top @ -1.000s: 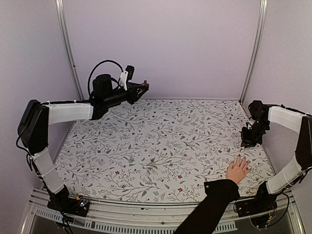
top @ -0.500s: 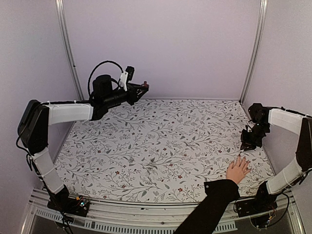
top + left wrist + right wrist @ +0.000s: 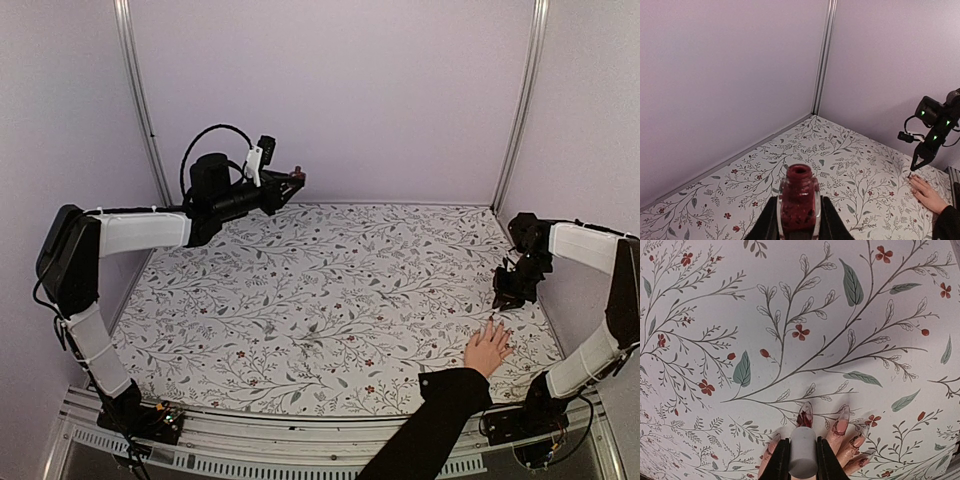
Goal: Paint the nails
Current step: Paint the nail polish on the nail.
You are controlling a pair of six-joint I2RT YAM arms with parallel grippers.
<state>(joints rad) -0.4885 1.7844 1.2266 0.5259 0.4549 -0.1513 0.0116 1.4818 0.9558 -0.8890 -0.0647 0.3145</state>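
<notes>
Clamping an open dark-red bottle in the left end effector, raised near the back-left corner. Pinching a white cap narrowly in the right end effector, hovering just above the nails of a hand lying flat at the counter's near right.

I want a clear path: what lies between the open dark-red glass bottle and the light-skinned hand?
Only bare flower-printed tablecloth separates bottle and hand, per the top view.
</notes>
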